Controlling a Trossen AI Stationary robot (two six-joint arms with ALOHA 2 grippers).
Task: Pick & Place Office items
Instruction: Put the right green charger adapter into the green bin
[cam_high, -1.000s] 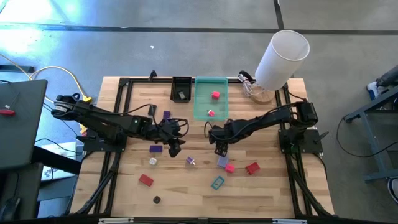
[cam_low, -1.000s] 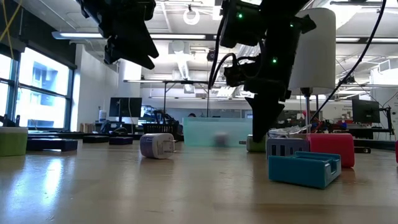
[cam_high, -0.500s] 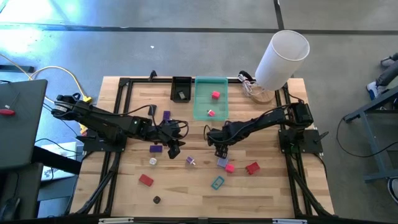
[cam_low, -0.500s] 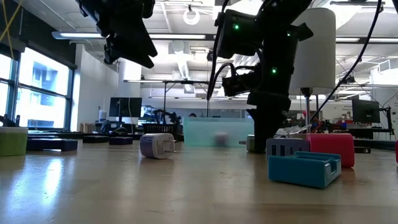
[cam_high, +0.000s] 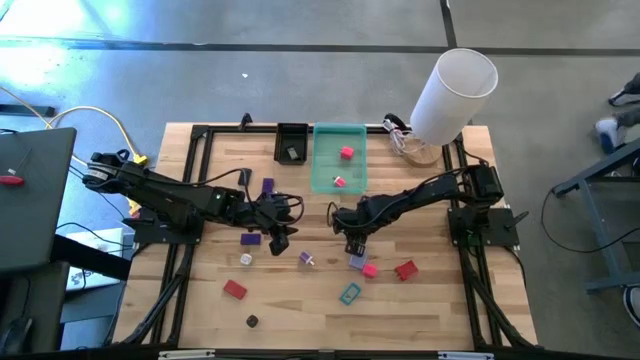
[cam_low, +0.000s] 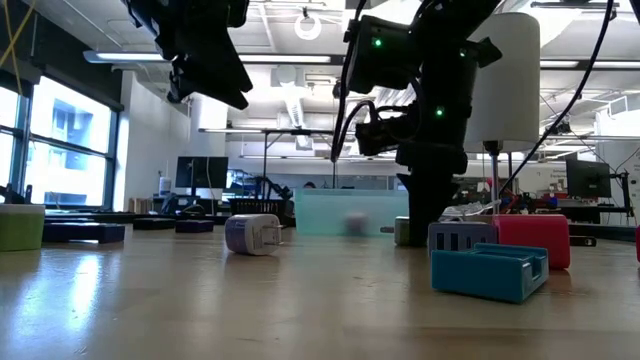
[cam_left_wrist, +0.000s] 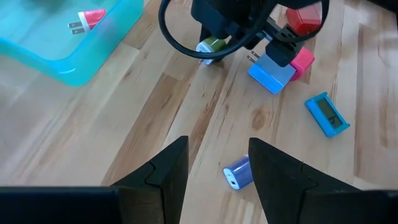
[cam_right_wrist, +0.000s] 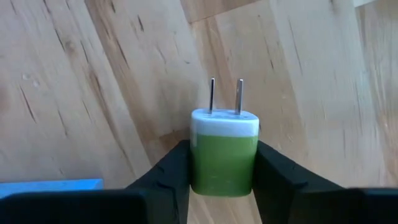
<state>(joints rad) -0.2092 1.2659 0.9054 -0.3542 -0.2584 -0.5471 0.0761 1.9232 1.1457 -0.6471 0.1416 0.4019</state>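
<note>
A small green charger plug (cam_right_wrist: 224, 158) with a white top and two prongs lies on the wooden table, with my right gripper (cam_right_wrist: 222, 149) down around it, just below the green tray (cam_high: 339, 185). In the low view the right gripper (cam_low: 430, 215) reaches the table top. My left gripper (cam_high: 281, 238) hovers open above the table's middle, and a lavender plug (cam_left_wrist: 237, 176) lies below its fingers. Other small pieces lie scattered: red (cam_high: 234, 289), teal (cam_high: 349, 293), pink (cam_high: 369, 269), purple (cam_high: 250, 239). My right gripper pinches the green plug's body by its two long sides (cam_right_wrist: 202, 162), one finger (cam_right_wrist: 168, 171) against each. The fingers come from above, pointing down. The plug lies flat on the table, prongs (cam_right_wrist: 225, 96) pointing away from the wrist.
The translucent green tray holds pink pieces (cam_high: 346, 152), and a small black tray (cam_high: 291, 143) sits to its left. A big white cylinder (cam_high: 455, 95) stands at the far right corner. A blue-lavender block (cam_high: 357, 260) and a red block (cam_high: 405, 269) lie close to my right gripper.
My right gripper has come down toward the table until its fingers stand at the table top around the green plug. The left arm has kept still.
</note>
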